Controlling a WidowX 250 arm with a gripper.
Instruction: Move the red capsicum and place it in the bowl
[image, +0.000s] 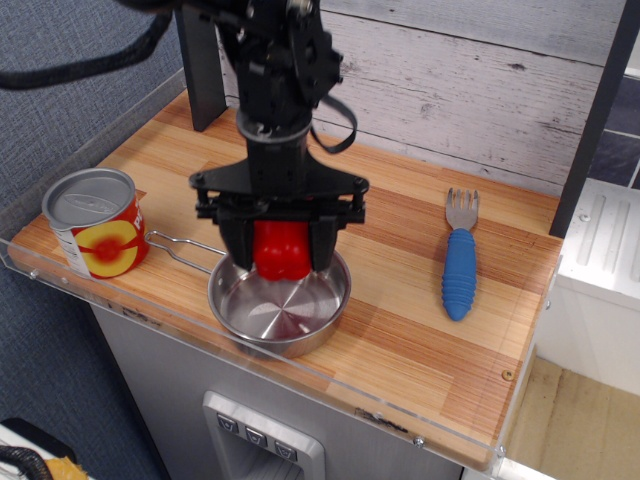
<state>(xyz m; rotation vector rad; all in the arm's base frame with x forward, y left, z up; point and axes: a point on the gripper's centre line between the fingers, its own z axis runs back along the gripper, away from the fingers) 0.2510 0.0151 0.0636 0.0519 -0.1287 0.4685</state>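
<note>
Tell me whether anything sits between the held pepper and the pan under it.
Nothing visible does. The gripper holds the red capsicum directly over the bowl, whose visible interior is bare. The tin can stands off to the side.

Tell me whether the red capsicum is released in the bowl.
Not released: fingers clamp the red capsicum above the bowl.

— What can't be seen? 
— The claw (280, 250) covers the red capsicum (280, 252) top and sides; its stem is hidden. 
— And the bowl (262, 325)? 
— Its far rim sits behind the claw. The arm runs off the top edge.
</note>
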